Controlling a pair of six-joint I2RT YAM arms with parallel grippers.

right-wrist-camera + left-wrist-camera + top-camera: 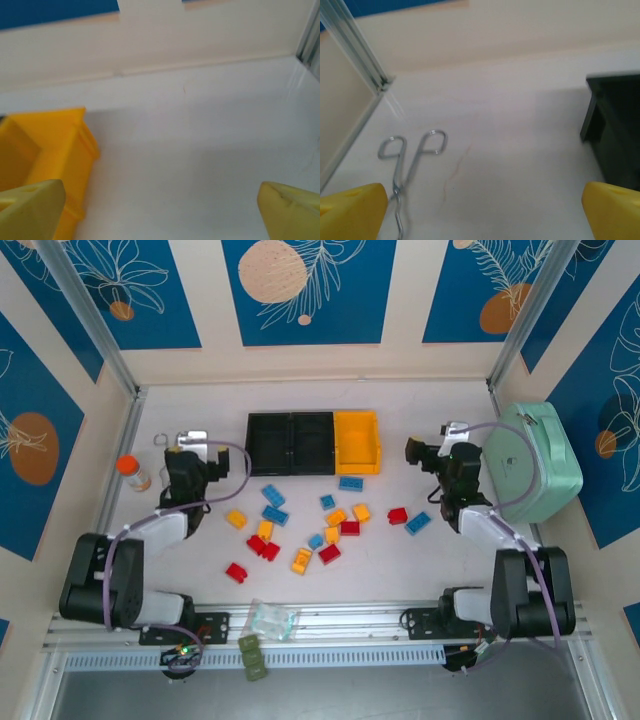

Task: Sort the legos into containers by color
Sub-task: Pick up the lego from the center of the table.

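The legos lie scattered across the middle of the table: red ones (236, 572), light blue ones (351, 483) and yellow-orange ones (236, 519). Behind them stand the containers in a row, two black bins (290, 443) and a yellow bin (357, 442). My left gripper (190, 447) hovers left of the black bins, open, with nothing held between its yellow fingertips (350, 210). The black bin's corner (615, 125) shows at the right of the left wrist view. My right gripper (452, 437) is open to the right of the yellow bin (45, 150), nothing between its fingertips (292, 210).
A large mint-green case (535, 460) sits at the right edge. Metal scissor-handled tongs (405, 160) and a small orange-capped bottle (133, 472) lie at the far left. A clear plastic bag (272, 618) rests near the front rail.
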